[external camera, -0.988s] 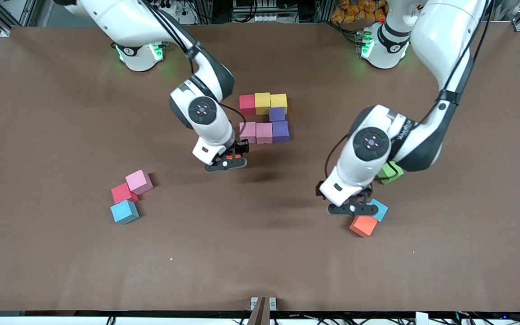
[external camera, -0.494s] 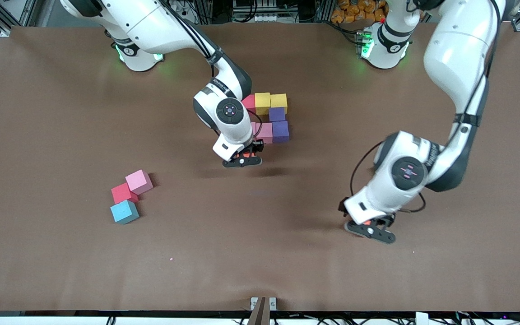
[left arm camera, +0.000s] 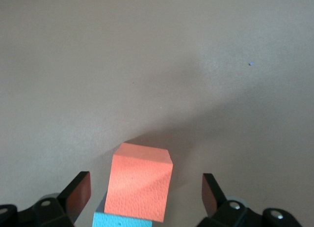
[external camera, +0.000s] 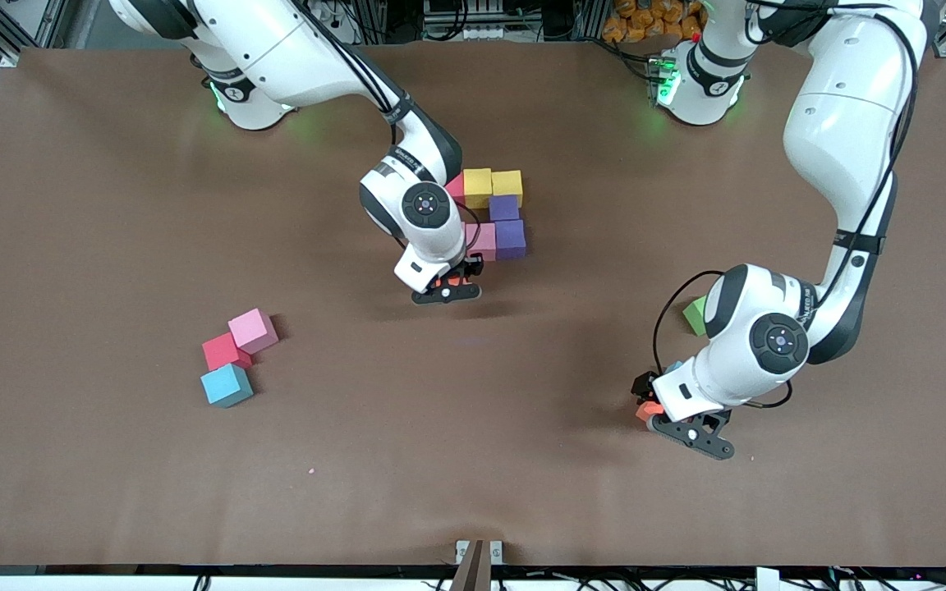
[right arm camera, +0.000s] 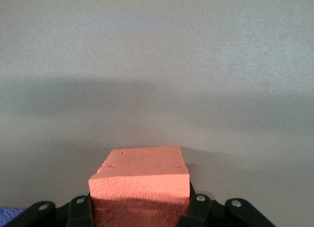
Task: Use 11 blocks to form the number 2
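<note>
Orange cubes number two: one point(right arm camera: 140, 180) clamped in right jaws, one point(left arm camera: 141, 180) below spread left jaws.

High front camera, two close wrist cameras

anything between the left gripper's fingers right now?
No. In the left wrist view the left gripper is open, with an orange cube on the table below its fingers, untouched. A light blue cube sits beside it.

Right gripper point(external camera: 446, 289) fingers clamped, left gripper point(external camera: 693, 433) fingers spread, only the right low
</note>
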Robot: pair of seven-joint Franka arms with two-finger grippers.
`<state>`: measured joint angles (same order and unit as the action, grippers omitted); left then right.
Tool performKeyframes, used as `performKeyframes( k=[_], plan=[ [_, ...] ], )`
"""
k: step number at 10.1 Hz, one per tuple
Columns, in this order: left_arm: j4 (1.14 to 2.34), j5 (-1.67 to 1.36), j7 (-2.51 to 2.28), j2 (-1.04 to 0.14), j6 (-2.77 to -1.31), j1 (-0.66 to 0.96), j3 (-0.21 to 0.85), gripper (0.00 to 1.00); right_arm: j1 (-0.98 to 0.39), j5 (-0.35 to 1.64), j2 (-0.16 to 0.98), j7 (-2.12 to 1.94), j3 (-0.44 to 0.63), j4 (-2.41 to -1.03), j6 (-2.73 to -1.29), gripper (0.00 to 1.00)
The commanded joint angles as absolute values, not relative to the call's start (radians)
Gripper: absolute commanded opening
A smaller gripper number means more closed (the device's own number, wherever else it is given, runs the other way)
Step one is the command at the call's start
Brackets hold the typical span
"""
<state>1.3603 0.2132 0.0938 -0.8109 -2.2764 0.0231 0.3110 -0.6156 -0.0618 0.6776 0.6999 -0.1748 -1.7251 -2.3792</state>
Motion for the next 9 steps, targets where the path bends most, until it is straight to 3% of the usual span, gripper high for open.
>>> performKeyframes(
  k=[1,9],
  plan=[
    [1.325,0.190,0.181,-0.862,-2.318,0.032,0.281,1.00,-0.634,-0.071,0.678,0.724,-0.164,-1.727,-2.382,0.26],
    [1.322,0.189,0.184,-0.894,-2.356,0.046,0.264,1.00,-0.635,-0.069,0.647,0.736,-0.173,-1.778,-2.368,0.26]
  ],
)
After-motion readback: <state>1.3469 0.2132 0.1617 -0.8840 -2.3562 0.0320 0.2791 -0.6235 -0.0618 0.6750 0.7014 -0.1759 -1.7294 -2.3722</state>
